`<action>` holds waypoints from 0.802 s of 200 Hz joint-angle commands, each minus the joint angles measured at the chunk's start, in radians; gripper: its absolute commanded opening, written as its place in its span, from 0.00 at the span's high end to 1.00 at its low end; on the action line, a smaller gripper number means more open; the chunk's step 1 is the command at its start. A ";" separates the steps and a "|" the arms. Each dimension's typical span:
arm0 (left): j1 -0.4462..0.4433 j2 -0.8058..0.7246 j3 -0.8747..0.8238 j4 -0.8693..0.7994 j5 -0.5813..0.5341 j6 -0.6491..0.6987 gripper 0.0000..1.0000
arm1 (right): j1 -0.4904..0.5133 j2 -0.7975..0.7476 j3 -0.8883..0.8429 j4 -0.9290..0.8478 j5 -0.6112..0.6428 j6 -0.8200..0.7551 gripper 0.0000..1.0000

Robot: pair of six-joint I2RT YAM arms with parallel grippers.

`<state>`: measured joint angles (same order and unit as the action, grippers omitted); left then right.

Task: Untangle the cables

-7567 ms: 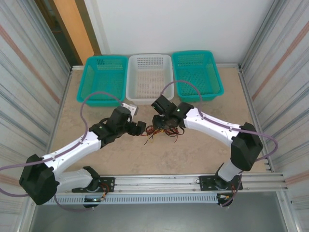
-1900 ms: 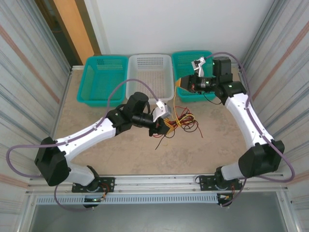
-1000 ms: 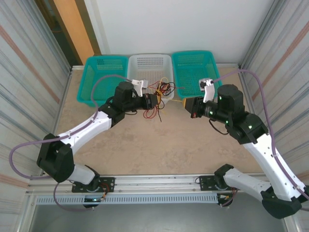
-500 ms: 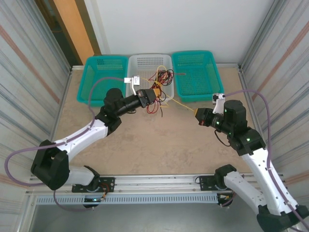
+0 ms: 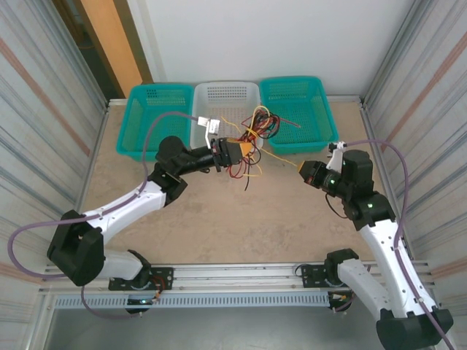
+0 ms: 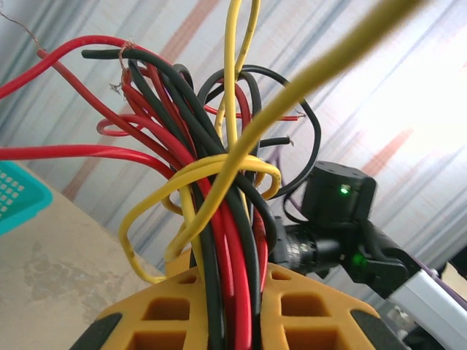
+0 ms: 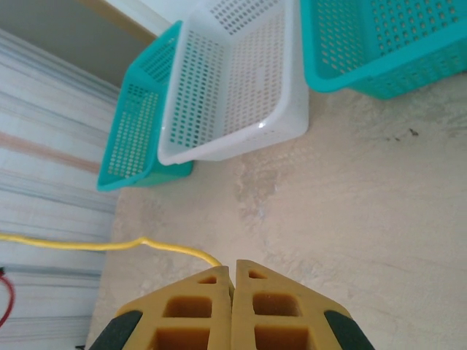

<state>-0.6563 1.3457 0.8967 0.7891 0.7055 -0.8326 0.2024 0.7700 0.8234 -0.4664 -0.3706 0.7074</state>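
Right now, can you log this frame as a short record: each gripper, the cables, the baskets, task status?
left gripper: shut on the red, black and yellow cables, lifted off the table
right gripper: shut on one yellow cable
yellow cable: strung from the bundle to the right gripper
baskets: white basket between two teal baskets, far side
status: bundle not yet untangled

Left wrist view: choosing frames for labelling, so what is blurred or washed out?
Left wrist view: the nearest yellow cable is out of focus, the bright wall at right is washed out, the clamped cable bundle is sharp.
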 commanded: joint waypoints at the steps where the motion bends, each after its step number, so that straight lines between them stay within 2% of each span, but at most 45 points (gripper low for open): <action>1: -0.004 -0.022 0.051 0.083 0.072 0.044 1.00 | -0.017 0.001 -0.017 0.005 0.083 0.050 1.00; 31: -0.006 -0.019 0.061 0.043 0.123 0.095 1.00 | -0.033 0.050 0.011 0.006 0.080 0.073 1.00; 50: -0.021 -0.019 0.071 0.008 0.168 0.137 1.00 | -0.044 0.114 0.061 0.007 0.001 0.085 1.00; 64: -0.035 -0.023 0.078 -0.023 0.187 0.167 1.00 | -0.040 0.149 0.081 0.011 -0.007 0.091 1.00; 128: -0.062 -0.019 0.085 -0.101 0.260 0.237 1.00 | -0.042 0.143 0.075 0.051 0.036 0.108 1.00; 160: -0.069 -0.022 0.093 -0.134 0.301 0.271 1.00 | -0.066 0.190 0.111 0.042 -0.050 0.099 1.00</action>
<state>-0.7124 1.3460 0.9432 0.6350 0.9237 -0.6197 0.1566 0.9298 0.8883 -0.4271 -0.3817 0.8013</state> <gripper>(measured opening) 0.164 0.047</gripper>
